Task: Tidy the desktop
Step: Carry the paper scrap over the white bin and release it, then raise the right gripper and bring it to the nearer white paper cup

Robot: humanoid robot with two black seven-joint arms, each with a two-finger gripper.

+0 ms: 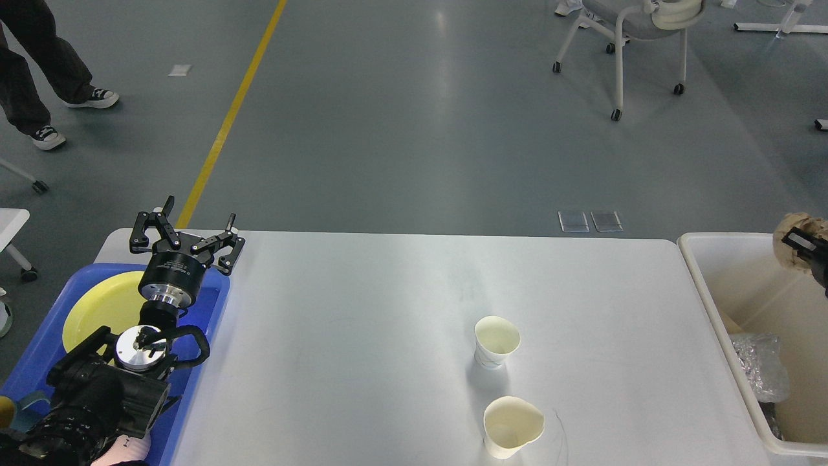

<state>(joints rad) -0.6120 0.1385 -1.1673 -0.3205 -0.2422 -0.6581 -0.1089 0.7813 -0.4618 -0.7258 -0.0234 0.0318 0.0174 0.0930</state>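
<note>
The white desktop (362, 336) fills the middle of the head view. Two paper cups stand on it, one (496, 342) behind the other (513, 427). My left gripper (186, 234) is open and empty above the far corner of the blue tray (210, 317). My right gripper (805, 248) is at the right edge, shut on a crumpled brown paper ball (799, 238), held above the off-white bin (711, 285). Most of the right arm is out of view.
A yellow plate (97, 310) lies in the blue tray at the left. The bin holds crumpled foil (760, 372) and other waste. A wheeled chair (637, 39) stands on the floor behind. A person's legs (39, 71) are at the far left.
</note>
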